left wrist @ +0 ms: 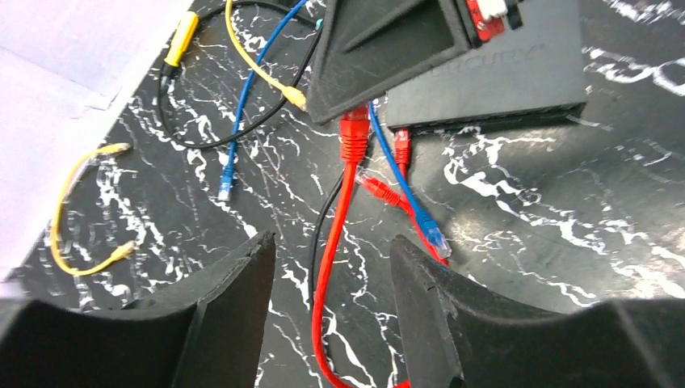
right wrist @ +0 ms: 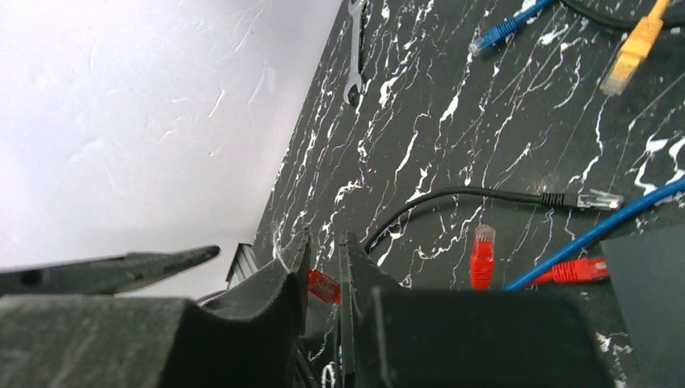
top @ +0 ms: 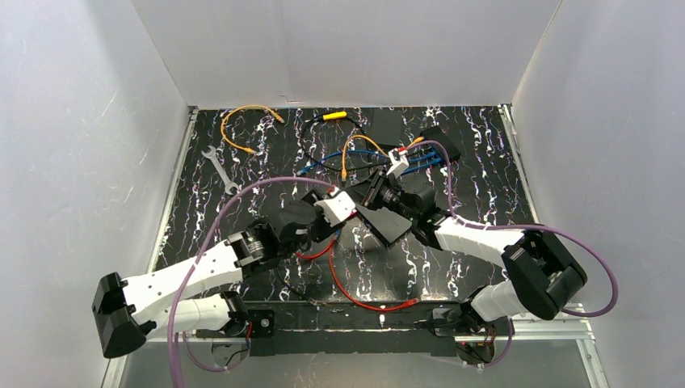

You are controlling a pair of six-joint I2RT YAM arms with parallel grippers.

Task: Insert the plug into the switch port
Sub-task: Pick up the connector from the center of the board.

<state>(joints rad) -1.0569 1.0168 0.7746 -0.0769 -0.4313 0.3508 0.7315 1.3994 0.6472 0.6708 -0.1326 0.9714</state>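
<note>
From above, the left arm (top: 202, 271) and the right arm (top: 476, 238) were both stretched toward the middle of the black table (top: 242, 162), and their ends were close together. The black switch (top: 392, 230) lay just beside them. A red cable (top: 355, 303) made a loop on the near part of the table. A wrench (top: 220, 170) and a yellow cable (top: 242, 121) lay close together, on the far left. The plug was too small to pick out from up there.

From the left wrist, the left fingers (left wrist: 242, 283) stood apart and held nothing. The red cable ran along the table in the gap between them. Ahead of them, at the end of that cable, was the red plug (left wrist: 354, 136). It was pinched at the tip of the right fingers (left wrist: 380, 48). The red plug sat just beside the near corner of the switch (left wrist: 501, 81), a little to its left, and was not in a port. A second red plug (left wrist: 401, 147) touched the front of the switch. A blue plug (left wrist: 432, 234) lay on the table near one of the left fingers.

From the right wrist, the right fingers (right wrist: 291, 271) were squeezed nearly together. A bit of the red plug (right wrist: 323, 287) showed between them, so they were gripping it. A dark corner of the switch (right wrist: 646, 275) showed near the right edge.
</note>
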